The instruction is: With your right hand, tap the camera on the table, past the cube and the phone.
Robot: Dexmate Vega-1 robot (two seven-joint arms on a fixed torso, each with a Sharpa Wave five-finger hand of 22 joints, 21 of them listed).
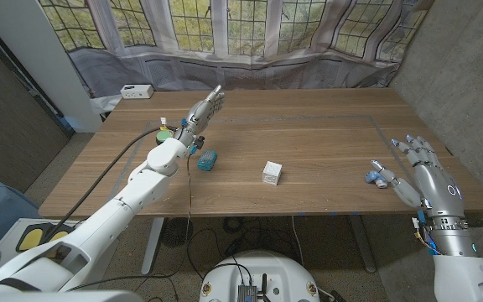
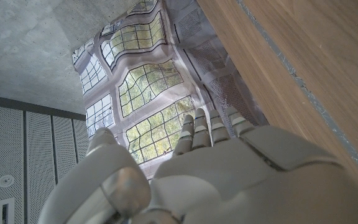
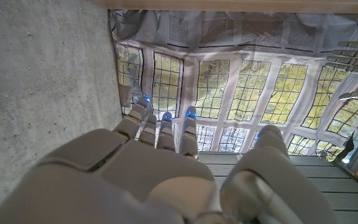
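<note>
A small teal block-like object [image 1: 207, 159], which looks like the phone, lies on the wooden table [image 1: 309, 134] left of centre. A white cube [image 1: 272, 174] sits to its right near the middle. Further right lies a small blue and white object [image 1: 379, 178]. My right hand [image 1: 423, 166] is by the table's right edge, just right of that blue object, holding nothing with its fingers spread [image 3: 160, 168]. My left hand [image 1: 205, 107] is held over the far left part of the table with fingers straight and nothing in it [image 2: 229, 174].
A green and yellow item [image 1: 166, 131] lies beside my left forearm, and a white box [image 1: 136, 91] stands at the table's far left corner. A black cable [image 1: 132, 147] runs along the left arm. A curtain and windows stand behind the table.
</note>
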